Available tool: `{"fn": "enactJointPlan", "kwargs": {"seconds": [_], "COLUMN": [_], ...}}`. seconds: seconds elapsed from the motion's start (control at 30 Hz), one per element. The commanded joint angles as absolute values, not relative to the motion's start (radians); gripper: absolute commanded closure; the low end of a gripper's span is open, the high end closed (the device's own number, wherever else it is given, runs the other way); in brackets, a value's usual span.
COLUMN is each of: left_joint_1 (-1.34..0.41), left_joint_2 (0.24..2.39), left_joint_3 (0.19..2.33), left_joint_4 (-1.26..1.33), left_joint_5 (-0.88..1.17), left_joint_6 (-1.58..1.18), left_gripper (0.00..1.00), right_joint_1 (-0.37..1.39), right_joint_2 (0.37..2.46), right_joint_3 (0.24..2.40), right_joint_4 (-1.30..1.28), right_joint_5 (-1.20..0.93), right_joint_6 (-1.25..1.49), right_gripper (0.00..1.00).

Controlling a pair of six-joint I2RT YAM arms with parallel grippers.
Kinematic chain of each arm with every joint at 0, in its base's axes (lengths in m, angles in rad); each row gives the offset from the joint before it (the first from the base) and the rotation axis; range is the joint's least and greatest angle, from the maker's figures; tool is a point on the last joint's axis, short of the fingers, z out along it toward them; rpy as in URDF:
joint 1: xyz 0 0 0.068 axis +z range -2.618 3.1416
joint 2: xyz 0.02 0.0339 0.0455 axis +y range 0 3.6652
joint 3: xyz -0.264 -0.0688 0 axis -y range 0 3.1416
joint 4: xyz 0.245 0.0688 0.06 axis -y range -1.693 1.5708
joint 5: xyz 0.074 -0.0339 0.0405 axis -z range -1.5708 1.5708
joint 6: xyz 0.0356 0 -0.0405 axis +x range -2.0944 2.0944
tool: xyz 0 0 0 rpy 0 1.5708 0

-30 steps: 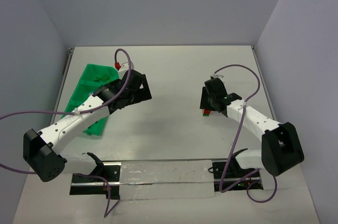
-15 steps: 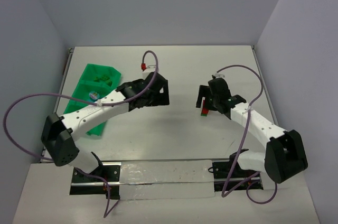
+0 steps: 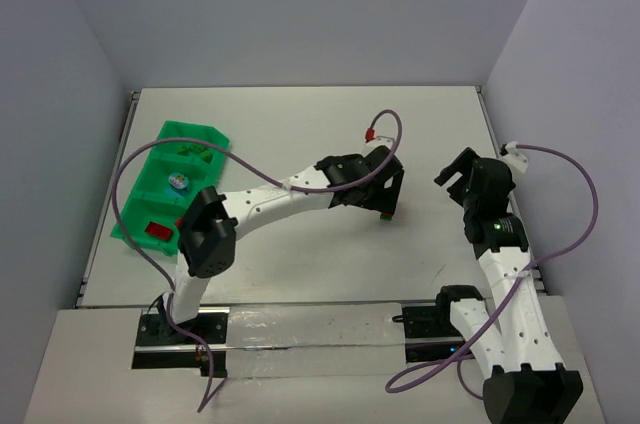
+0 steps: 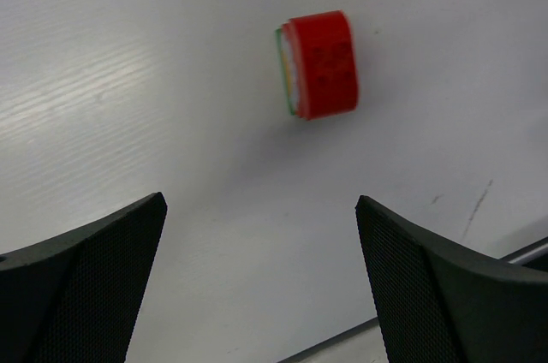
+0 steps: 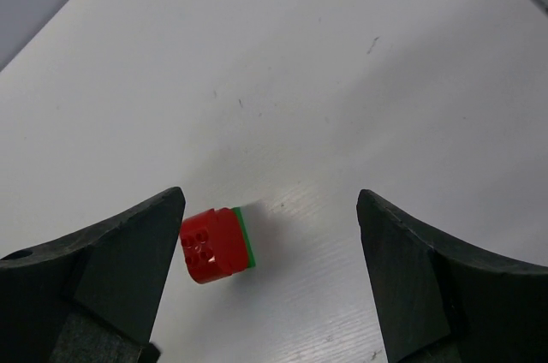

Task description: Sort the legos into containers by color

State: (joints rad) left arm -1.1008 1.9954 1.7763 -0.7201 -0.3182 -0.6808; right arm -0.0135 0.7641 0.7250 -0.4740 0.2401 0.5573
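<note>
While the left arm (image 3: 290, 194) nearly hides it from above, wrist views show the red brick (image 4: 324, 63) on the bench (image 4: 128, 80), green brick (image 5: 246, 235) stuck to it; left fingers (image 4: 86, 286) and right fingers (image 5: 111, 277) spread, empty. Tray (image 3: 135, 199) seen from above only.

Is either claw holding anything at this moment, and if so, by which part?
Nothing is held. The left claw and right claw are both open and empty; the red-and-green brick lies loose on the table.
</note>
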Motion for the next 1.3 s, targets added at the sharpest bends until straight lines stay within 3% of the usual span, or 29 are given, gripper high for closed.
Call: {"fn": "enactJointPlan", "kwargs": {"seconds": [0.0, 0.2, 0.4, 0.57, 0.63, 0.67, 0.73, 0.87, 0.93, 1.1, 1.27], "left_joint_1": [-1.127, -1.137, -1.137, -1.137, -1.137, -1.137, -1.137, -1.137, -1.137, -1.101, -0.950], "left_joint_2": [2.123, 2.300, 2.372, 2.413, 2.411, 2.410, 2.399, 2.390, 2.362, 2.175, 1.740], "left_joint_3": [1.973, 2.169, 2.232, 2.270, 2.264, 2.264, 2.239, 2.226, 2.209, 1.972, 1.526], "left_joint_4": [-0.722, -0.779, -0.779, -0.786, -0.781, -0.781, -0.769, -0.780, -0.793, -0.715, -0.427], "left_joint_5": [-0.279, -0.297, -0.336, -0.336, -0.334, -0.334, -0.334, -0.348, -0.386, -0.373, -0.082], "left_joint_6": [-0.667, -0.655, -0.644, -0.644, -0.644, -0.644, -0.641, -0.644, -0.648, -0.669, -0.682], "left_gripper": [0.01, 0.01, 0.04, 0.24, 0.37, 0.37, 0.56, 0.78, 0.96, 1.00, 1.00], "right_joint_1": [-0.039, -0.043, -0.043, -0.043, -0.043, -0.043, -0.043, -0.043, -0.043, -0.043, -0.041], "right_joint_2": [0.701, 0.672, 0.661, 0.653, 0.650, 0.650, 0.649, 0.647, 0.646, 0.647, 0.659], "right_joint_3": [0.732, 0.730, 0.723, 0.721, 0.721, 0.721, 0.718, 0.715, 0.715, 0.713, 0.681], "right_joint_4": [-0.517, -0.517, -0.509, -0.508, -0.506, -0.506, -0.505, -0.504, -0.503, -0.495, -0.371], "right_joint_5": [0.310, 0.296, 0.268, 0.264, 0.262, 0.261, 0.256, 0.251, 0.245, 0.200, -0.073], "right_joint_6": [0.599, 0.603, 0.611, 0.608, 0.610, 0.611, 0.611, 0.612, 0.611, 0.593, 0.504], "right_gripper": [0.11, 0.11, 0.11, 0.11, 0.11, 0.11, 0.11, 0.11, 0.11, 0.11, 0.12]}}
